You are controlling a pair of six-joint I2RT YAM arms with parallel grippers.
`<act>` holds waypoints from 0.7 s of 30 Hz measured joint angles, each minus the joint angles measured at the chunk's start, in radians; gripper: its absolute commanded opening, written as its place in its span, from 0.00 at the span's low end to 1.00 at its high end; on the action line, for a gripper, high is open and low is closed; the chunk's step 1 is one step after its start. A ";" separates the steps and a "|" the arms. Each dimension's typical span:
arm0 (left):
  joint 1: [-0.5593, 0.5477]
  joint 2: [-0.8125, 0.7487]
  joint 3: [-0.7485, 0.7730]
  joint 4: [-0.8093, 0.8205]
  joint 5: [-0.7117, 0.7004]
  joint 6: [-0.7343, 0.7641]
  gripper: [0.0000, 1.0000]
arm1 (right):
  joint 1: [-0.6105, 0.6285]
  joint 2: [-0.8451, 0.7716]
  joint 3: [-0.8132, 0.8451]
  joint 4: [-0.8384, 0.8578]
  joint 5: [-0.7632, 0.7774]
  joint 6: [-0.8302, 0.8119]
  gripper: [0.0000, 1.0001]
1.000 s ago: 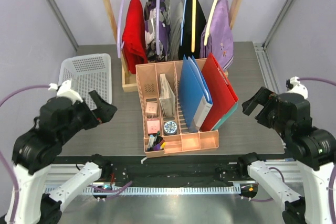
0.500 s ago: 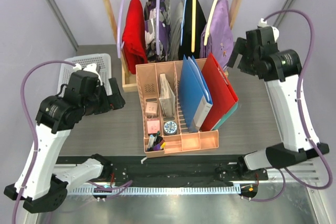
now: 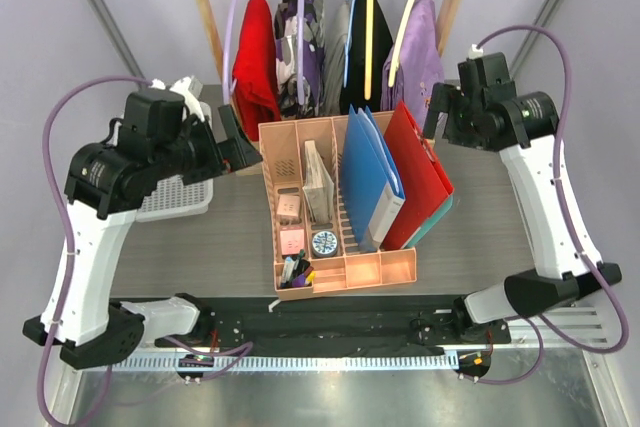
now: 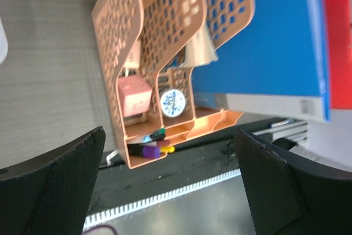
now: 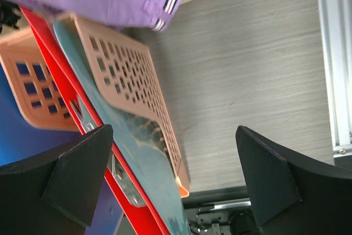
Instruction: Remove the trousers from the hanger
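Trousers (image 3: 256,62): bright red, folded, draped over the lavender hanger (image 3: 232,22), which hooks on the rail, upper left of frame.

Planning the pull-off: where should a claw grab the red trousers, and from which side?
Pinch the free-hanging lower edge of the trousers, coming from the left front with the open left claw, which is nearest. They drape over the lavender hanger, and the patterned garment crowds their right side.
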 measured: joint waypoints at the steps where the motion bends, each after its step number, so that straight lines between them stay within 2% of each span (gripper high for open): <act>1: 0.002 0.018 0.037 0.005 0.000 -0.002 1.00 | -0.002 -0.029 -0.040 0.010 -0.014 -0.001 1.00; 6: 0.032 0.105 0.174 0.071 -0.002 -0.003 1.00 | -0.039 -0.113 -0.069 0.016 -0.051 -0.019 1.00; 14: 0.118 0.162 0.208 0.327 0.002 -0.010 1.00 | -0.052 -0.105 -0.026 0.016 -0.051 -0.023 1.00; 21: 0.251 0.310 0.413 0.474 0.065 -0.009 1.00 | -0.036 -0.104 -0.004 -0.018 -0.047 0.026 1.00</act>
